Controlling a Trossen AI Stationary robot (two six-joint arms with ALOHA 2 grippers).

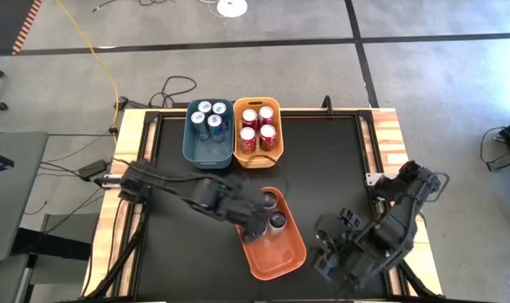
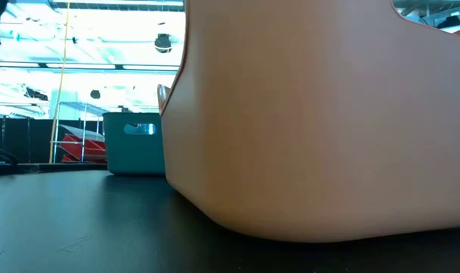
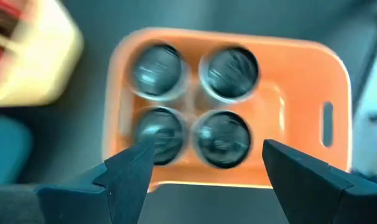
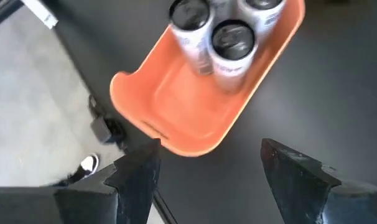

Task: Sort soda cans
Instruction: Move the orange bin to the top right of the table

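blue plastic at the far left of the row, the blue bin, holds four blue cans; touching it on the right, the yellow bin holds four red cans, and nearer the front of the bench the orange bin holds the dark grey cans, four of them packed two by two at its far end as the left wrist view shows. the left gripper hangs over those cans with its fingers spread and nothing between them. the likely trouble is that a finger coming down lands on a neighbouring can's rim rather than in the narrow gaps, tipping a can or dragging the light bin across the bench; a can lifted crookedly could also catch the bin wall. further right, the right gripper waits near the bench's front right corner, fingers also spread and empty, and it looks down on the bin's bare end, so a swing inward could knock the bin. from above, the left arm covers most of the grey cans and only two tops show. the low view is almost filled by the orange bin's wall, with just a slice of the blue bin behind it, and neither gripper shows there. the left wrist view is blurred, so can labels cannot be read.
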